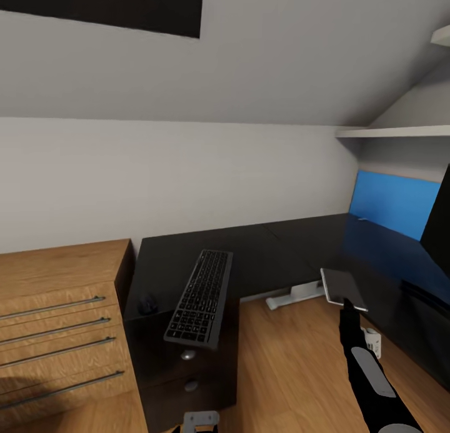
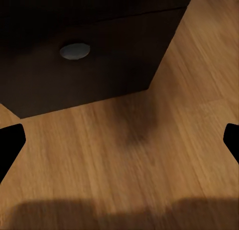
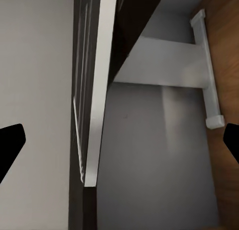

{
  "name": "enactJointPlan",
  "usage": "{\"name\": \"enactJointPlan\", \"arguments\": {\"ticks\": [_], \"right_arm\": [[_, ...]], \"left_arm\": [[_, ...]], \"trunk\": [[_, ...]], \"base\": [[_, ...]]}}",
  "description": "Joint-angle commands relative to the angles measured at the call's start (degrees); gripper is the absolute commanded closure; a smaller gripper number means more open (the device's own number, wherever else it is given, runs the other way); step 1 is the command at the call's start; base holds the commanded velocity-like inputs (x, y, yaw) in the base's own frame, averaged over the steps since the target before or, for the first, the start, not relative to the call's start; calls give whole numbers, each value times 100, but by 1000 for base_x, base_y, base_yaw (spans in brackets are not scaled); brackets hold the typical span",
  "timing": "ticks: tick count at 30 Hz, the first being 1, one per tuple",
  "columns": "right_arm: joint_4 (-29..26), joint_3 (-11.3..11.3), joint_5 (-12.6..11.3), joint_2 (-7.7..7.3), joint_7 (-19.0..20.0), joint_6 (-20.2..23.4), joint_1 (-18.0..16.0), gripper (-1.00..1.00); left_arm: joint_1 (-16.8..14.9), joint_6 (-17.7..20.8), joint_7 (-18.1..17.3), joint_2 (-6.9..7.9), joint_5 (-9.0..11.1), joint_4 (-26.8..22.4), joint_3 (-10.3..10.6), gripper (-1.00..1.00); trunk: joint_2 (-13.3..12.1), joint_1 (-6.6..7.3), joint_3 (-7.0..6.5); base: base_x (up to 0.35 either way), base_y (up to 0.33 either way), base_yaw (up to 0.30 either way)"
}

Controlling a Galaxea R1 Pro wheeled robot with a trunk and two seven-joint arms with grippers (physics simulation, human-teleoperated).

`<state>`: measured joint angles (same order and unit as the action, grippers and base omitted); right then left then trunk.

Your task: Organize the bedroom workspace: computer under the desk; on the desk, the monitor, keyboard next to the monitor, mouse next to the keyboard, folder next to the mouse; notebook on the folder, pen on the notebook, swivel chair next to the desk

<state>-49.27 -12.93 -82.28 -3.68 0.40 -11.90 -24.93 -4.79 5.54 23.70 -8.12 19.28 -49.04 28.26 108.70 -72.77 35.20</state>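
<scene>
In head view: keyboard (image 1: pixel 200 298) on desk (image 1: pixel 275 248); R claw (image 1: pixel 354 305) w/ notebook (image 1: pixel 342 288).

Black glossy L-shaped table (image 1: pixel 275 245) against a pale grey wall.
The slim keyboard (image 1: pixel 200 298) was dark grey with pale legends; the upright panel (image 1: pixel 394 205) bright blue; the bar-handled chest (image 1: pixel 56 308) light wood-grained.

head: high, looks forward and down over the surface (image 1: pixel 262 245) corner, mid range | left wrist: low, faces floor (image 2: pixel 149 160) and drawer unit (image 2: pixel 89 65), close | right wrist: close along notebook (image 3: pixel 94 90) edge, toward white desk foot (image 3: pixel 204 65) | shared: drawer knob, desk foot, notebook with head
</scene>
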Motion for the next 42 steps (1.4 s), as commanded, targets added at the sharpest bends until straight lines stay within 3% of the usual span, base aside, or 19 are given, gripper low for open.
{"name": "enactJointPlan", "arguments": {"ticks": [1, 34, 35, 42], "right_arm": [[-4, 9, -60, -2, 4, -23, -3, -100], [-14, 1, -18, -40, 6, -26, -3, -100], [-16, 1, -18, -41, 6, -25, -3, 100], [-36, 1, -11, -49, 9, -36, -3, 100]], "left_arm": [[-5, 21, 42, 4, 32, -9, 21, -100], [-5, 35, 38, -12, 32, 171, 30, -100], [-5, 35, 38, -12, 32, 172, 30, -100], [-5, 35, 38, -14, 32, 202, 30, -100]], "trunk": [[3, -1, 6], [3, -1, 6], [3, -1, 6], [3, -1, 6]], "base": [[159, 108, 0], [93, 15, 0], [6, 0, 0], [2, 0, 0]]}}
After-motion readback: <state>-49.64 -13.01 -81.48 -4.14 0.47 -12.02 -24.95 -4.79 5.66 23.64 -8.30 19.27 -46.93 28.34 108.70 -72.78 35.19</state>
